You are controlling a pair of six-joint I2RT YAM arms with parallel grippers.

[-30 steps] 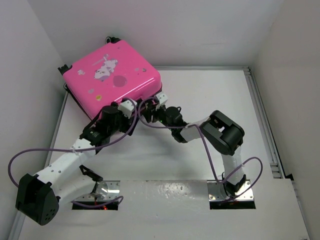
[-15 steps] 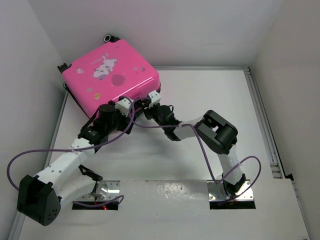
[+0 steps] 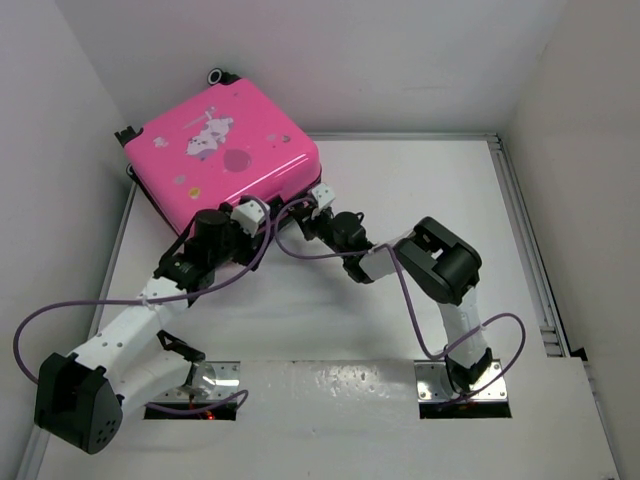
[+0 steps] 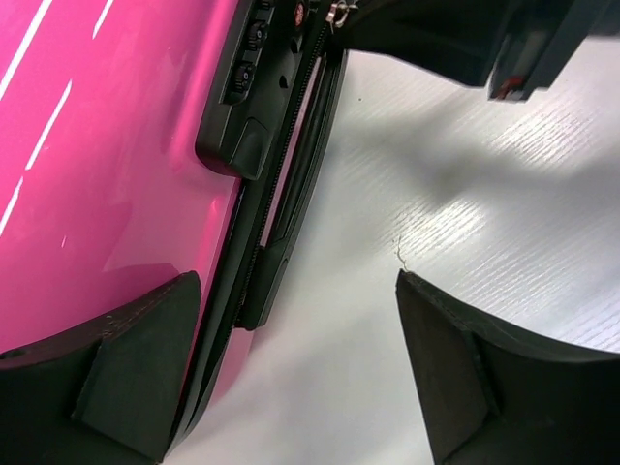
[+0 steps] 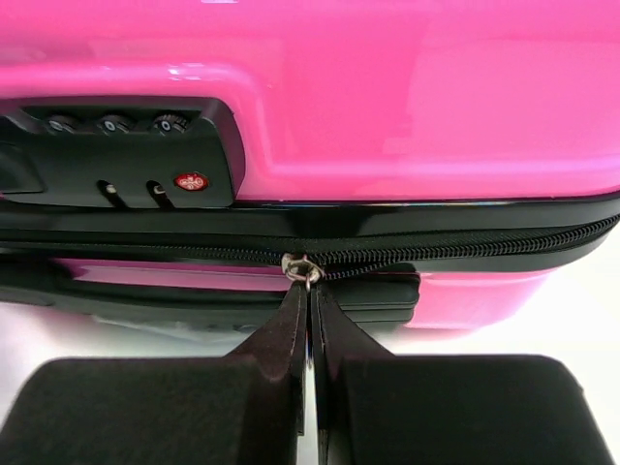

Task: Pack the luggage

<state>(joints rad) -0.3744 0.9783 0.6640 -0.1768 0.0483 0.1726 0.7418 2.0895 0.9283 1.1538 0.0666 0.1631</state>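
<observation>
The luggage [image 3: 225, 150], a bright pink hard-shell case with a white cartoon print, lies closed at the back left of the table. My right gripper [image 3: 312, 203] is at its front side, shut on the metal zipper pull [image 5: 302, 268] of the black zipper [image 5: 455, 242], just right of the combination lock [image 5: 116, 155]. In the right wrist view the right gripper [image 5: 308, 291] has its fingertips pressed together on the pull. My left gripper [image 4: 295, 291] stands open beside it, one finger [image 4: 136, 368] against the pink shell [image 4: 107, 145], the other finger [image 4: 465, 368] over the white table.
White walls stand close behind and to the left of the luggage [image 5: 387, 87]. A metal rail [image 3: 525, 240] runs along the table's right side. Purple cables [image 3: 40, 320] loop from both arms. The right arm's black wrist [image 4: 436, 39] hangs just to the right of the left gripper [image 3: 250, 212].
The right gripper has shut on the zipper pull. The right arm shifted slightly left at the case's edge, then drew back slightly right. The left arm barely shifted.
</observation>
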